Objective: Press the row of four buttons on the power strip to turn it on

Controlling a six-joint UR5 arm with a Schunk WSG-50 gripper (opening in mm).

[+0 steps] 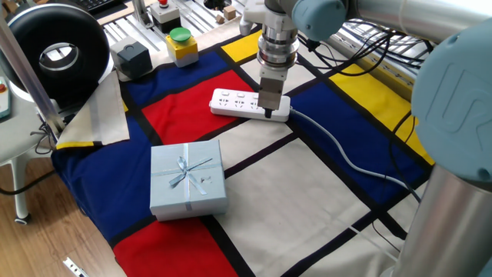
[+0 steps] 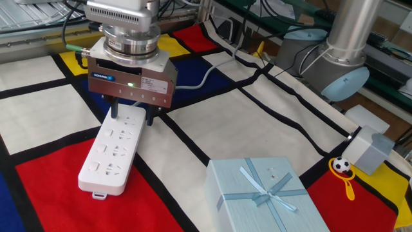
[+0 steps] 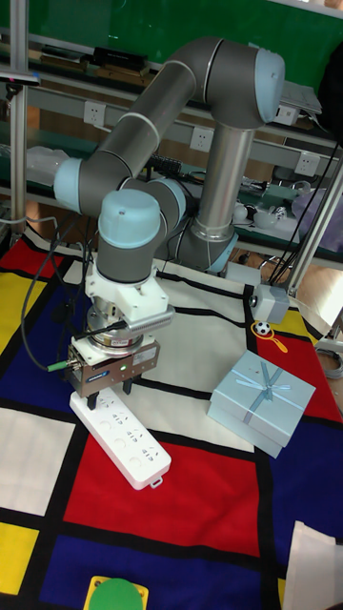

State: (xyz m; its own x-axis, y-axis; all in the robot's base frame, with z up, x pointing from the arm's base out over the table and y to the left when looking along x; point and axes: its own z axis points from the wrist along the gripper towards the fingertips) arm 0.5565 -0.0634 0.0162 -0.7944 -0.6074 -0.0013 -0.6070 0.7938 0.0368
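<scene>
The long white power strip (image 1: 244,102) lies on the colour-block cloth, its pale grey cable (image 1: 338,150) running off to the right. My gripper (image 2: 132,116) points straight down over the strip's cable end. Its two dark fingers (image 2: 114,111) stand apart, one near each long edge of the strip (image 2: 112,151), so it is open and holds nothing. The fingertips sit right at the strip's top surface; whether they touch it I cannot tell. The tall fixed view shows the gripper (image 3: 112,391) above the strip's far end (image 3: 119,438). The four buttons are small, but most can be made out.
A pale blue gift box (image 1: 187,178) with a ribbon sits in front of the strip. A yellow box with a green button (image 1: 182,45) and a black box (image 1: 132,58) stand at the back left. A small toy football (image 2: 341,166) and a grey cube (image 2: 368,149) lie by the arm's base.
</scene>
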